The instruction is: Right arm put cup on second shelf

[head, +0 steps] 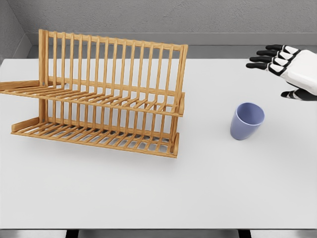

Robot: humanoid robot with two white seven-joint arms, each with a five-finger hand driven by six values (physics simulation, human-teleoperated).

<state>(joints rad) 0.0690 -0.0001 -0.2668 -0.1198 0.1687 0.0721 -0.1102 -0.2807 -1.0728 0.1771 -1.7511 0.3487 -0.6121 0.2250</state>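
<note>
At the left of the frame, filling the upper left and centre, a wooden rack [106, 94] stands on the white bench [158, 198], a slatted frame with two shelves of thin bars: a lower shelf [99, 133] near the bench surface and an upper shelf [109, 98] above it, both tilted a little and backed by tall upright slats. Nothing rests on either shelf. Moving right, past a bare stretch of bench, the cup [246, 120] stands right of centre, well apart from the rack. It is a small blue-violet tumbler with no handle, narrowing toward its base, and it looks slightly tilted, its open mouth facing up and toward the camera. It will probably handle as a light, stiff thing with smooth and perhaps slippery walls, so a wrap around the middle of the body, fingers on one side and thumb opposite, seems the safest hold; pinching the rim would likely tip it. At the far right, in the upper right corner, the right robot hand [287, 67] hangs above the bench, beyond and to the right of the cup, not touching it. Its dark fingers [262, 58] are stretched out and spread toward the left, the thumb below them, holding nothing. The left arm does not show.
</note>
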